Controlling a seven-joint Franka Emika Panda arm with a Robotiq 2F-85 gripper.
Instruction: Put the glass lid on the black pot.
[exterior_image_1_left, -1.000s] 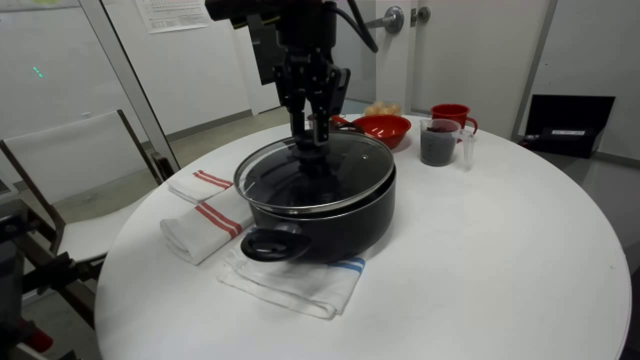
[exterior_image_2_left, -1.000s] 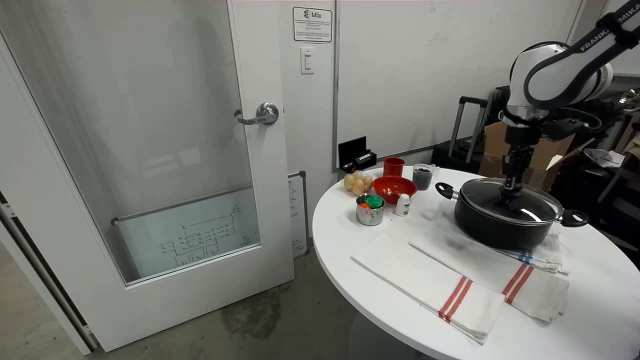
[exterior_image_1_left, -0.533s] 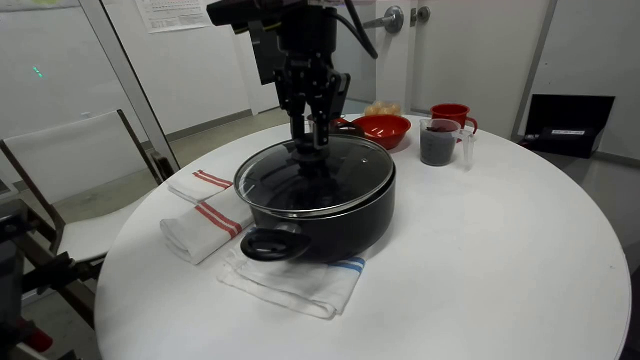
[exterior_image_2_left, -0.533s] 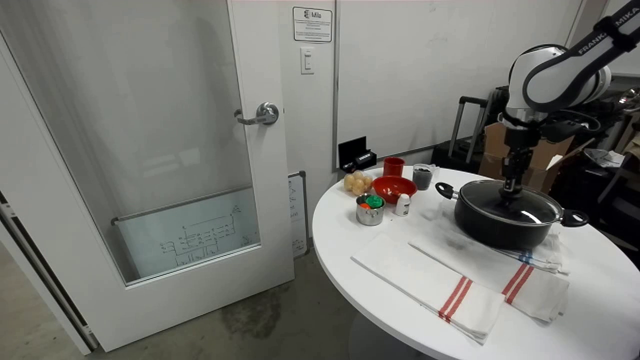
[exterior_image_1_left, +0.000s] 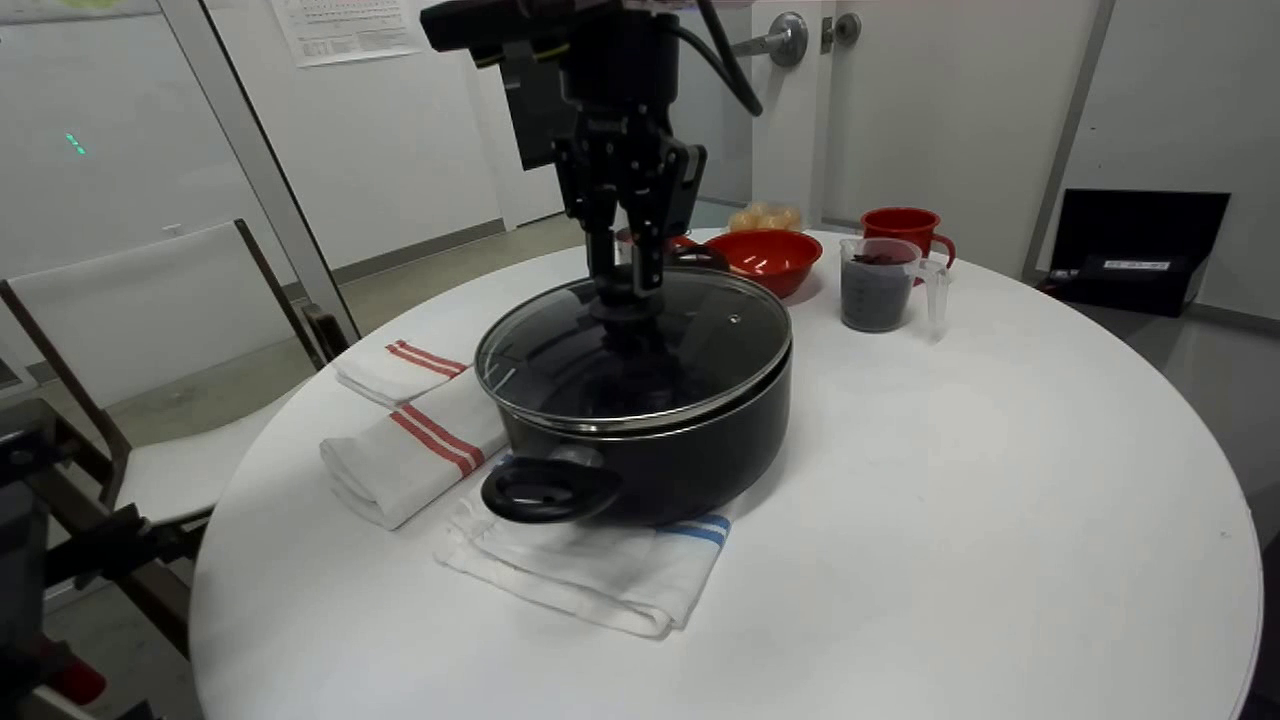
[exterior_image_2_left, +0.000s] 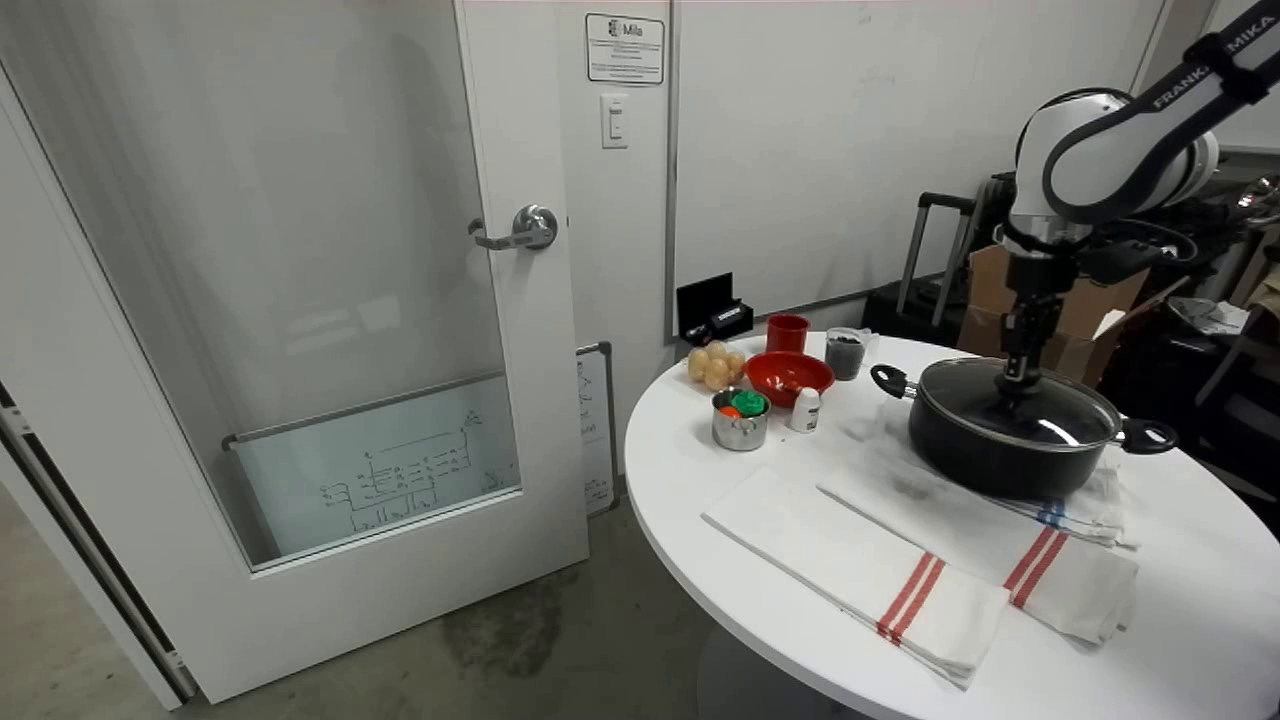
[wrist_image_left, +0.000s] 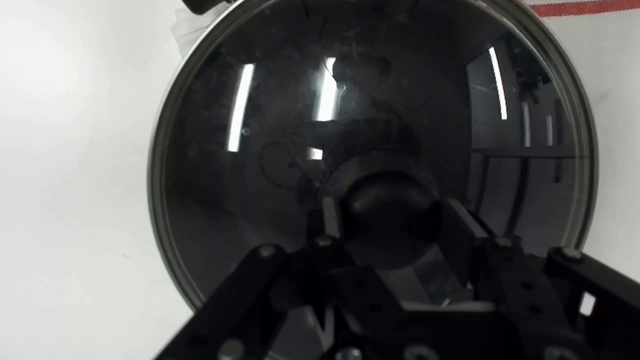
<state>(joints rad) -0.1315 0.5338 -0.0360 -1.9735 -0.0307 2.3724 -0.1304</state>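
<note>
Round white desk (exterior_image_1_left: 1000, 520) carried the setup; the arm (exterior_image_2_left: 1120, 165) hung over it. The black pot (exterior_image_1_left: 690, 470) stood upright on a blue-striped towel (exterior_image_1_left: 600, 575). The glass lid (exterior_image_1_left: 640, 370) lay over the pot's mouth; in an exterior view a dark gap showed between lid rim and pot rim at the right front. Could not tell whether tilt or an off-centre position caused it. The tool (exterior_image_1_left: 626, 277): fingers (wrist_image_left: 331, 217) parted by the width of the lid's knob (wrist_image_left: 390, 210), one on each side, apparently gripping it.

Step in hand, as judged: seating the lid. Task looked nearly complete, release not yet made. Next move called for a slight nudge to align the rims and a lowering until the gap closed, then spreading the fingers and lifting straight up. Likely risk: a finger catching the knob and dragging the lid askew.

Writing: a whiteboard (exterior_image_2_left: 385, 470) behind the glass door (exterior_image_2_left: 540, 400) carried a handwritten diagram, not legible. Lettering on the arm read "FRANK" and "MIKA", a black band (exterior_image_2_left: 1232, 68) covering whatever lay between. A wall sign (exterior_image_2_left: 625, 48) was headed "Mila"; its smaller lines could not be read. Print on a white bottle (exterior_image_2_left: 805, 410) was too small to make out.
</note>
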